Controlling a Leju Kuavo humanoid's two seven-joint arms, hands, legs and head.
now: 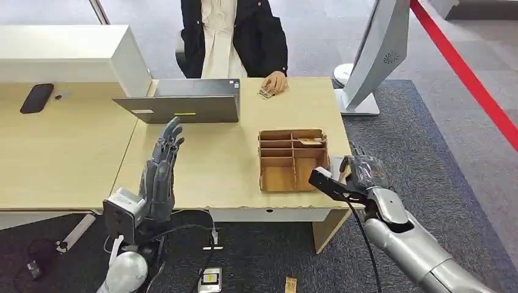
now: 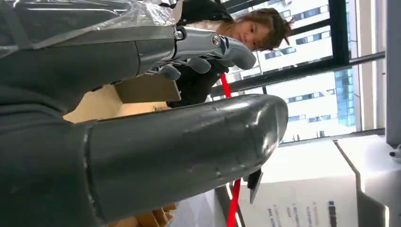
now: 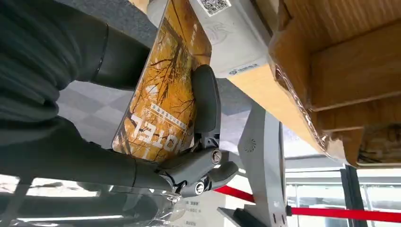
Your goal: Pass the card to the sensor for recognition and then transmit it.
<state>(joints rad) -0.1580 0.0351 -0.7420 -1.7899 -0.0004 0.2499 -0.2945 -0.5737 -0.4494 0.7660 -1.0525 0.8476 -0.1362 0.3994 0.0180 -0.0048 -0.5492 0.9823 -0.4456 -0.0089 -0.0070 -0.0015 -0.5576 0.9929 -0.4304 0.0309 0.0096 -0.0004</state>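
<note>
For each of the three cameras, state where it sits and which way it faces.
Head view: high on the body, looking down at the table; left hand and right hand show.
Left wrist view: behind the left hand, facing the person and windows.
Right wrist view: behind the right hand, which holds the card beside the wooden organizer.
Head and right wrist views share the organizer.

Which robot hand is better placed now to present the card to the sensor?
Right. The right robot hand already holds the card close to the white sensor; the left robot hand holds nothing.
</note>
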